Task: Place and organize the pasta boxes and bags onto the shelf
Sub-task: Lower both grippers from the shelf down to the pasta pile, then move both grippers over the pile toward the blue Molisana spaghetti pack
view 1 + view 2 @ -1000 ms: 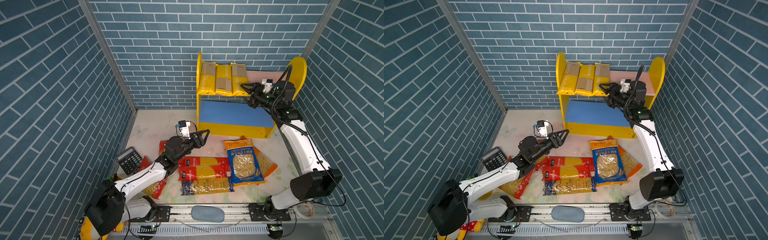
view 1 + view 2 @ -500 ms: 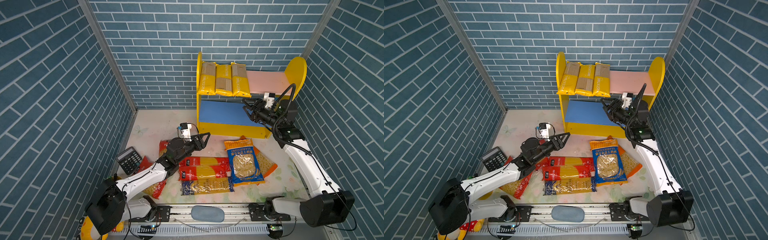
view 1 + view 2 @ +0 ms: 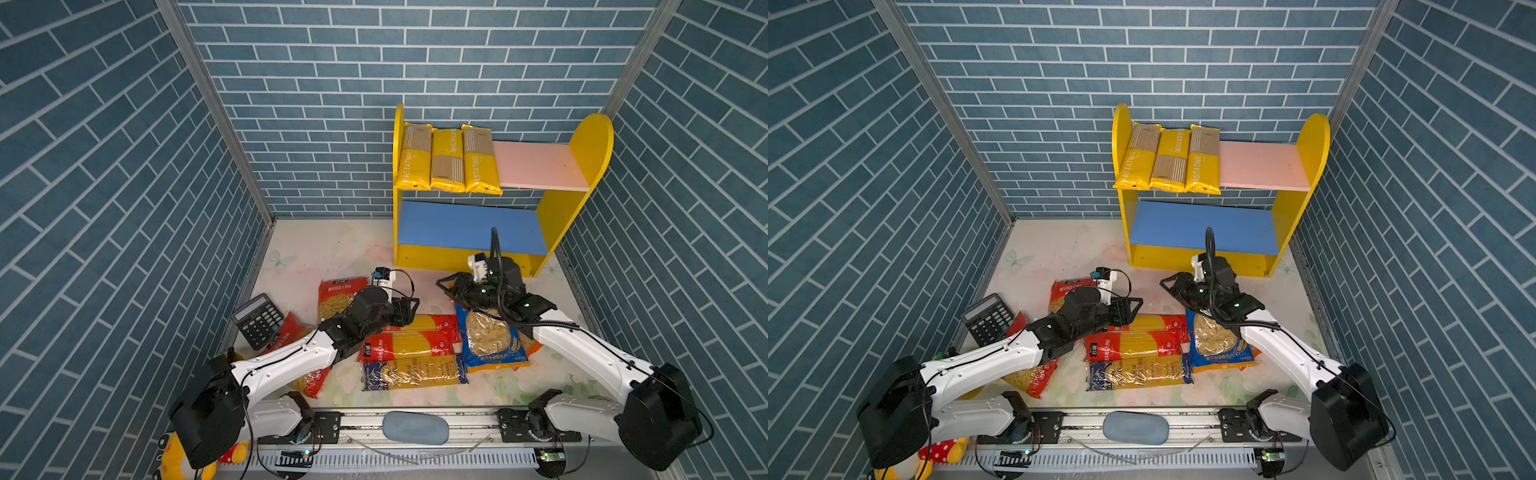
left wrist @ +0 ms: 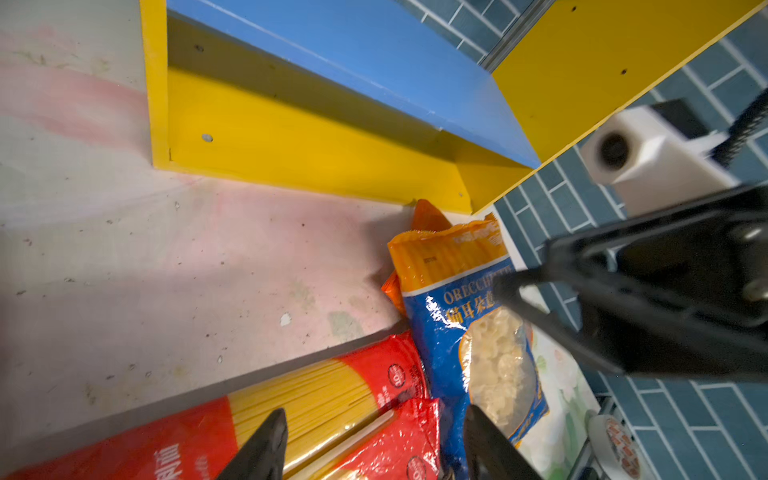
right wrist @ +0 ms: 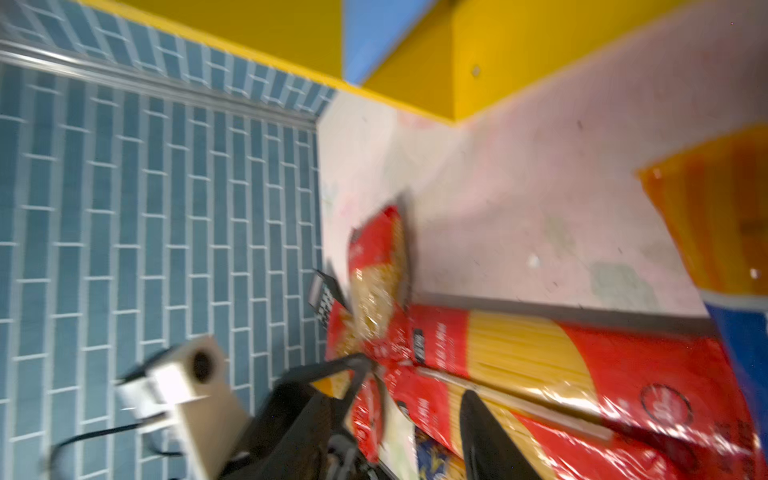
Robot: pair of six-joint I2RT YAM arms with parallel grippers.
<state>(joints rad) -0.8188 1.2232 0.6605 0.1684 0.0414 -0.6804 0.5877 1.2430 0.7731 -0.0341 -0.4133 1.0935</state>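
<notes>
Floor between shelf and pasta bags

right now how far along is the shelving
Done: three PASTATIME packs lie on the pink upper board. In hand: nothing; the left gripper and right gripper hover open. Left: on the floor, the red spaghetti bags, blue ORECCHIETTE bag and others; the blue lower board is bare.

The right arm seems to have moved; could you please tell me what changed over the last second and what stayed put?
The right gripper, empty, came down from the pink board beside the PASTATIME packs to well above the floor by the blue ORECCHIETTE bag. The left gripper lowered slightly toward the red spaghetti bags. All packs stayed put.
</notes>
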